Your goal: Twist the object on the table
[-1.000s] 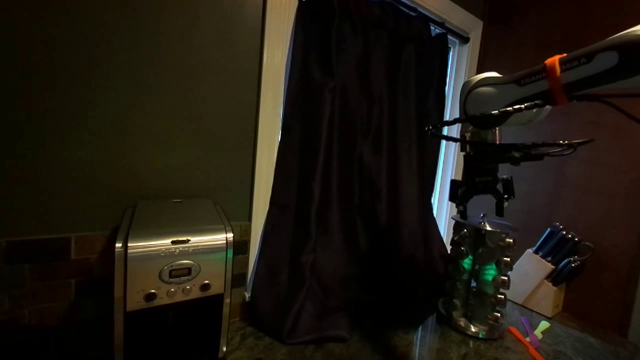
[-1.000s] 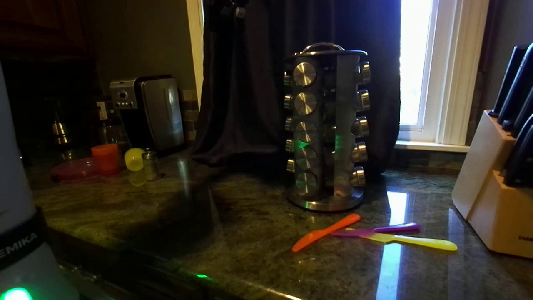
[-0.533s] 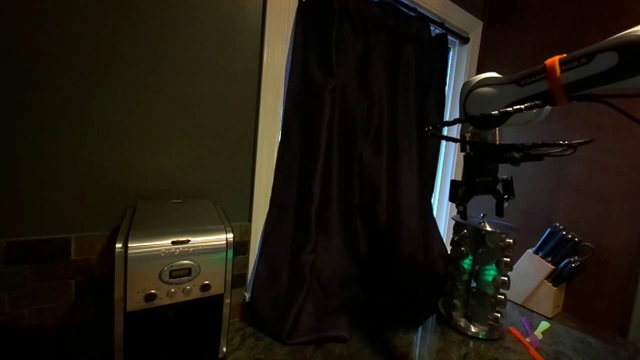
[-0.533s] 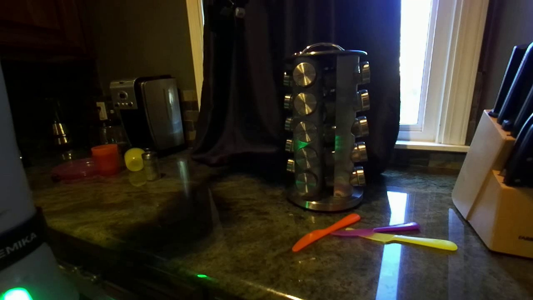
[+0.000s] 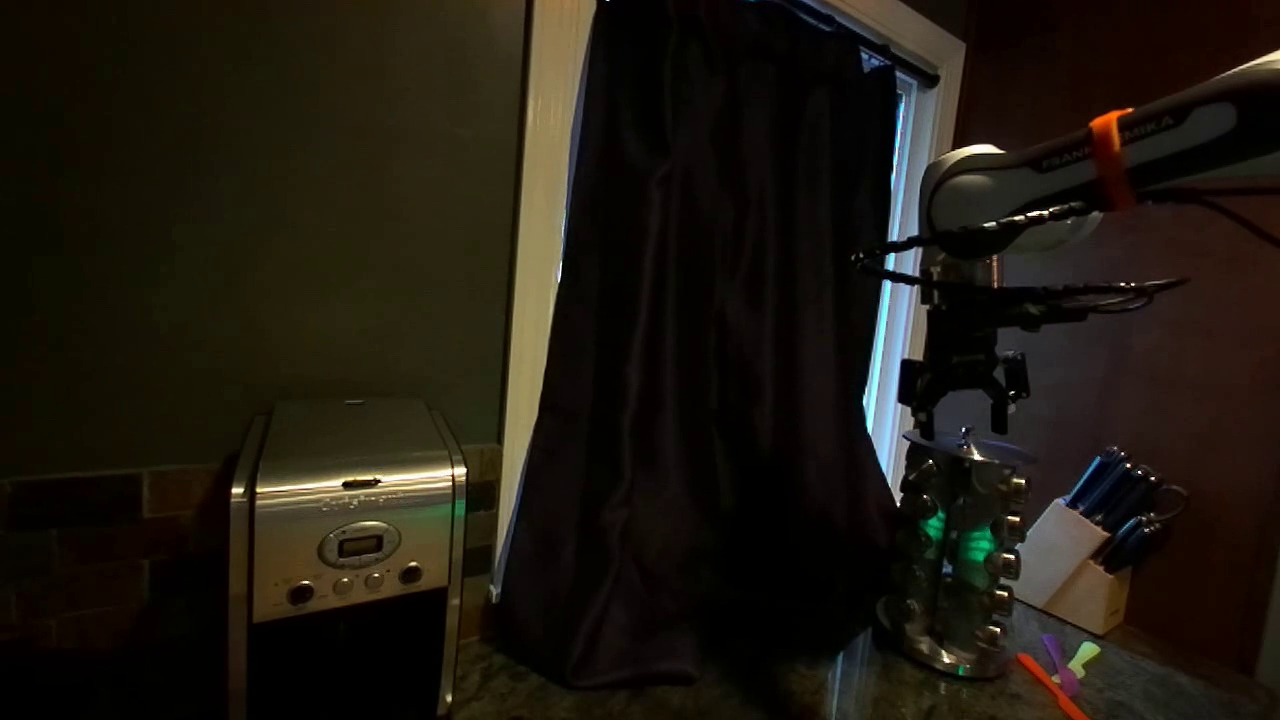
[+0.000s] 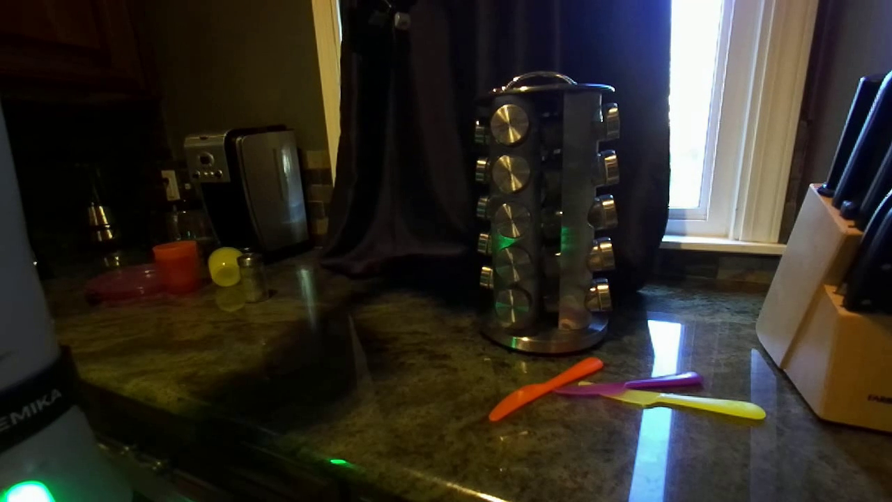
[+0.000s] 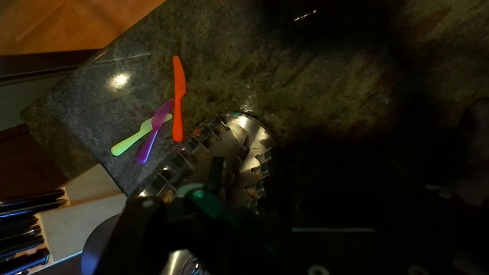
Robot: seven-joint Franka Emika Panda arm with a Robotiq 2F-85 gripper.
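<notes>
— Which thing gets twisted?

— In an exterior view, right of the boxy steel coffee maker (image 5: 350, 540) at eight o'clock: the tall, silvery carousel rack (image 5: 968, 552) at four, I'd say, lined with metal-lidded jars (image 6: 511, 173), upright on the dark, glossy, mottled counter (image 6: 432, 390).

— And the fingers (image 5: 1000, 413)?

— Apart, nothing held. The black two-fingered gripper (image 5: 963, 430), past three o'clock, lines up with the rack's top there, yet the arched metal handle (image 6: 540, 74) stands free, and the wrist view seems to put it near seven, so the aim may be off.

— The step, then?

— Centre over the handle, drop straight, pinch its thin sides, turn slowly about the rack's own axis. Leaning could skid the base (image 6: 547, 340).

— Any writing?

— Left to right: script on the coffee maker, too blurred; "FRANK" and "MIKA" on the white-and-black robot arm (image 5: 1070, 180) at two o'clock, an orange band (image 5: 1112, 160) between; "FAR", then cut off, on the pale wooden knife block (image 6: 812, 328) past three o'clock.
</notes>
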